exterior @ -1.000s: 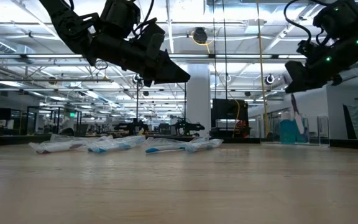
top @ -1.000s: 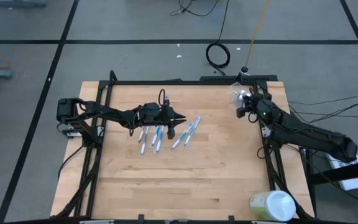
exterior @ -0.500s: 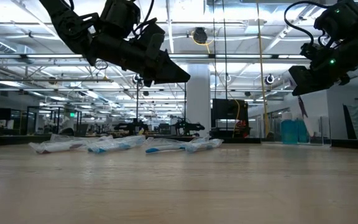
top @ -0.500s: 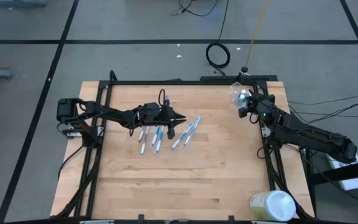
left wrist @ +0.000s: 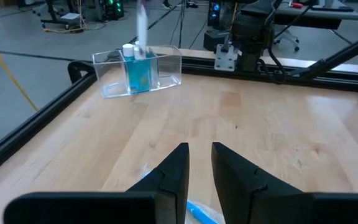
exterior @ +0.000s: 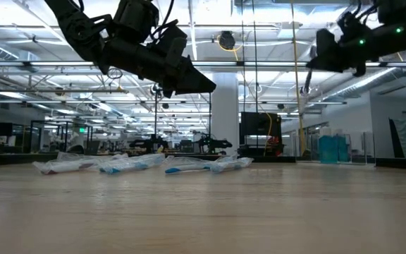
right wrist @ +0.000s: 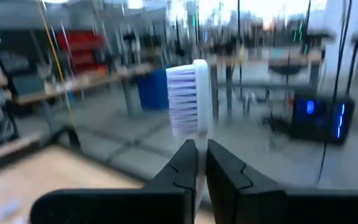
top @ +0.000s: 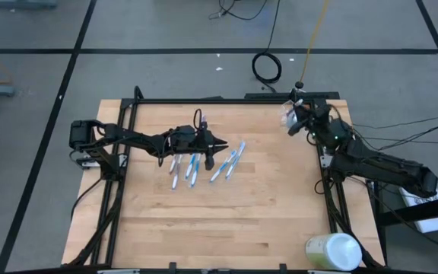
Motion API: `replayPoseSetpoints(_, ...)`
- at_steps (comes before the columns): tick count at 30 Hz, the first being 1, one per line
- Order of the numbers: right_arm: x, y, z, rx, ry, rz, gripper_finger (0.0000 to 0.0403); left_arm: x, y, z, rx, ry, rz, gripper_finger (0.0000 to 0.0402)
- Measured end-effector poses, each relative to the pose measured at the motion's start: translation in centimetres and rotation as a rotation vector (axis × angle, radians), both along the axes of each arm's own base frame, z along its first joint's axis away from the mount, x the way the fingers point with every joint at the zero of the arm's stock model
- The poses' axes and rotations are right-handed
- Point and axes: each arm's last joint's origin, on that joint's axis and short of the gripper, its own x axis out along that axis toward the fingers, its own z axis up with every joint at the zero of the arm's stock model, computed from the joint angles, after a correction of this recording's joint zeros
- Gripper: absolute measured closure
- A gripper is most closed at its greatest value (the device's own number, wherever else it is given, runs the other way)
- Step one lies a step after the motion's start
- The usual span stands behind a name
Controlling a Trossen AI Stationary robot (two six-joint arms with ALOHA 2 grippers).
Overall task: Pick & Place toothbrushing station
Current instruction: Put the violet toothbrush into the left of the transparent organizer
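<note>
The small clear cup point(left wrist: 138, 71) stands near the table's far right corner point(top: 287, 120) with a blue item and a teal-capped tube in it. Several blue and white toothbrushes point(top: 204, 164) lie flat at the table's middle point(exterior: 139, 164). My left gripper point(top: 223, 144) hovers above them, its fingers point(left wrist: 199, 155) a narrow gap apart with nothing between. My right gripper point(top: 293, 110) is high above the cup point(exterior: 316, 56), shut on a white toothbrush point(right wrist: 194, 106). The left wrist view shows a blurred white stick point(left wrist: 143, 25) upright over the cup. My right gripper pinches the white toothbrush between its two fingers just below the bristled head point(right wrist: 199, 146). The fingers point about level and lie across the brush. The head point(right wrist: 182, 99) stands above the fingers, and the white handle shows between and below them. The brush is clear of the table.
A large pale green-and-white round container point(top: 333, 251) lies at the near right corner. A black frame rail point(top: 226, 100) runs along the far edge, with more rails down both sides. Bare wood lies between the toothbrushes and the near edge.
My right gripper has risen and tipped up from slanting downward to about level, keeping its hold. The toothbrush, which hung below the gripper just over the cup, has been carried upward with it.
</note>
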Motion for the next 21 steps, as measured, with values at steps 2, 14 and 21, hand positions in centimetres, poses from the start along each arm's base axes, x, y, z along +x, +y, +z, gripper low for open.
replayPoseSetpoints(2, 0.1, -0.3, 0.5, -0.056, -0.005, -0.052, 0.0393, 0.0, 0.0, 0.0, 0.010, -0.002, -0.002, 0.0328)
replayPoseSetpoints(14, 0.6, -4.3, 0.9, -0.018, 0.103, -0.357, 0.0393, 0.0, 0.4, 0.3, 0.090, -0.018, -0.007, 0.0328)
replayPoseSetpoints(21, 1.0, -7.4, -0.2, 0.076, 0.131, -0.383, 0.0393, -0.1, 1.4, 0.7, 0.094, -0.054, 0.022, 0.0327)
